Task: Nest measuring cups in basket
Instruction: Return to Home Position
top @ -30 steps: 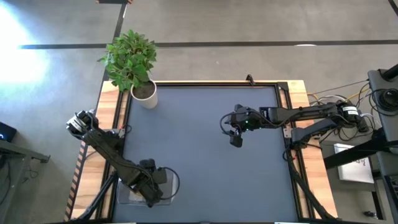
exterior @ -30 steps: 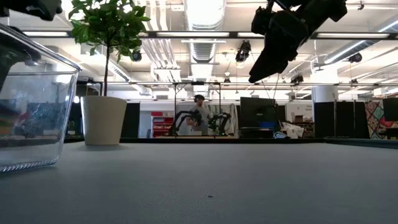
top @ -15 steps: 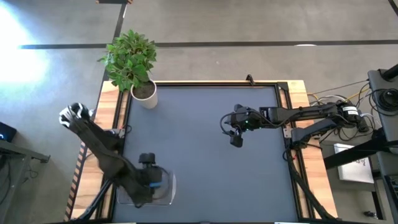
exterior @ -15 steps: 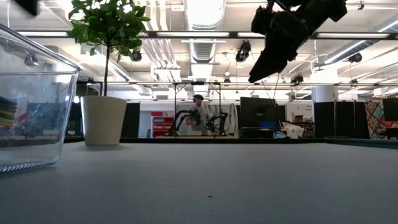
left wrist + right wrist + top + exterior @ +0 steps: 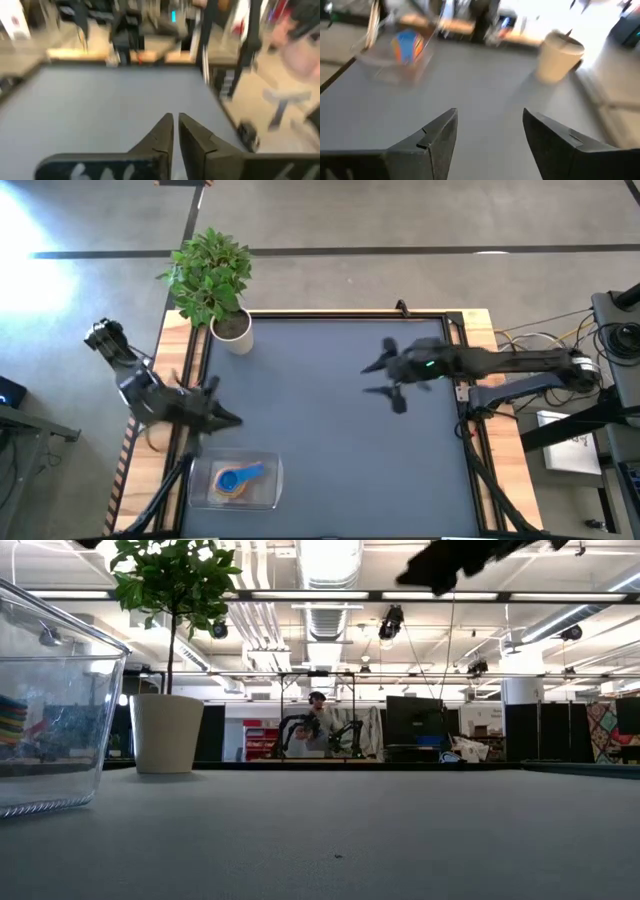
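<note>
The clear basket [image 5: 268,492] stands at the table's near left corner. Inside it lie the nested measuring cups [image 5: 236,479], a light blue one on top with its handle pointing right. The low view shows the basket [image 5: 60,740] with coloured cup rims [image 5: 14,718] stacked behind its wall. My left gripper [image 5: 230,420] hangs shut over the table's left side, on the far side of the basket, with nothing in it; its fingers [image 5: 176,121] lie together. My right gripper [image 5: 384,380] hovers open over the table's right half, and its fingers [image 5: 490,117] stand apart on nothing.
A white pot [image 5: 234,330] with a green plant stands at the far left corner, and also shows in the low view as the pot [image 5: 166,732]. The dark mat [image 5: 330,450] between the arms lies bare. Wooden table edges [image 5: 482,330] frame it.
My left gripper has risen out of the basket and drawn back toward the table's far left, tipping from pointing down to nearly level. The stacked cups now show uncovered in the basket. My right gripper has risen a little and rolled.
</note>
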`<act>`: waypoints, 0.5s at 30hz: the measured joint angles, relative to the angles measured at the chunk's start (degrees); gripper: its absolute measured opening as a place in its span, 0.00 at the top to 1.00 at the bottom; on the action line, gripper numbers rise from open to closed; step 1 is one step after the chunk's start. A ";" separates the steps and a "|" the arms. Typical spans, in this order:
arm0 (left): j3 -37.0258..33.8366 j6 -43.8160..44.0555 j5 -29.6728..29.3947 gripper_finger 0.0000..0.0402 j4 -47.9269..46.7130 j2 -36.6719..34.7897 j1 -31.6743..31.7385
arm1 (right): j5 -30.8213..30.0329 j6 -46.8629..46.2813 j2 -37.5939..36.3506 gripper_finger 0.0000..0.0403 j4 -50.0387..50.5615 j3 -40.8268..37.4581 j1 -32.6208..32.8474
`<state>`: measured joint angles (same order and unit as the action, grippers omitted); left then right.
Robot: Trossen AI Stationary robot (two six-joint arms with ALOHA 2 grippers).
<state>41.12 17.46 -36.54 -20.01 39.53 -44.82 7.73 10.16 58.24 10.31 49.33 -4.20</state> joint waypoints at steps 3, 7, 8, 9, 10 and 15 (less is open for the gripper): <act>-2.73 -4.35 -2.21 0.97 2.40 -8.58 0.09 | -0.48 1.69 -7.02 0.50 0.02 -0.44 -2.02; -5.59 -9.03 -3.55 0.98 2.65 -18.13 0.09 | -0.57 1.50 -17.43 0.57 2.63 -1.90 -5.62; -6.41 -9.72 -3.58 0.99 2.42 -20.38 0.09 | -0.57 1.51 -20.04 0.59 3.62 -2.55 -6.50; -7.24 -10.44 -3.61 0.99 2.40 -22.46 0.09 | -0.62 1.50 -22.53 0.61 4.51 -3.43 -7.35; -8.10 -11.17 -3.62 1.00 2.44 -24.49 0.09 | -0.76 1.54 -25.14 0.63 5.13 -4.51 -8.13; -13.02 -13.72 -3.64 1.00 1.90 -34.69 0.09 | -1.91 1.85 -36.67 0.74 5.56 -10.85 -10.57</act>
<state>28.10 3.74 -40.18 -18.11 4.84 -44.73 5.82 12.01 21.57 15.87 38.48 -14.77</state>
